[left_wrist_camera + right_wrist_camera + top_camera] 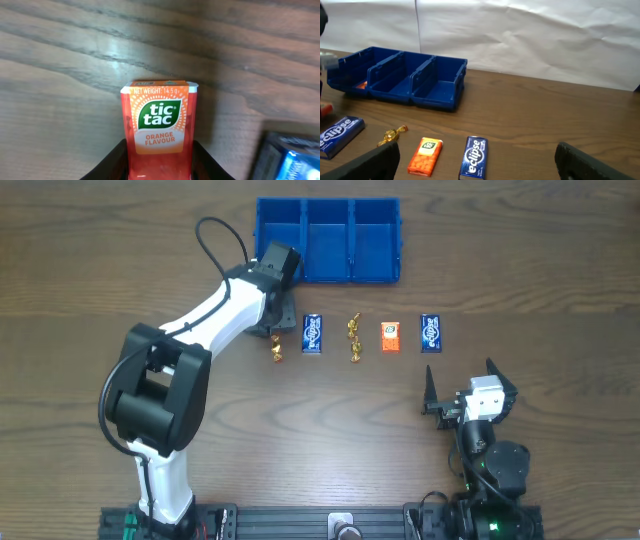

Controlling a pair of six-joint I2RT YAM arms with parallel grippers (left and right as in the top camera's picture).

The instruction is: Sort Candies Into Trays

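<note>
Orange candy box point(159, 125) sits clamped in the left gripper point(160, 167), low in the wrist frame. Carry it squarely over the blue tray point(328, 277), upper centre, before loosening. Right gripper point(462, 377), lower right, gapes idle.

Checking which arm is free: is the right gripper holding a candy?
No, the right gripper is wide open with nothing between its fingers.

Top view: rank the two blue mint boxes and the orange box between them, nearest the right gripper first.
1. Right blue mint box, ahead of the right gripper.
2. Orange box, mid-row.
3. Left blue mint box, farthest left.
</note>
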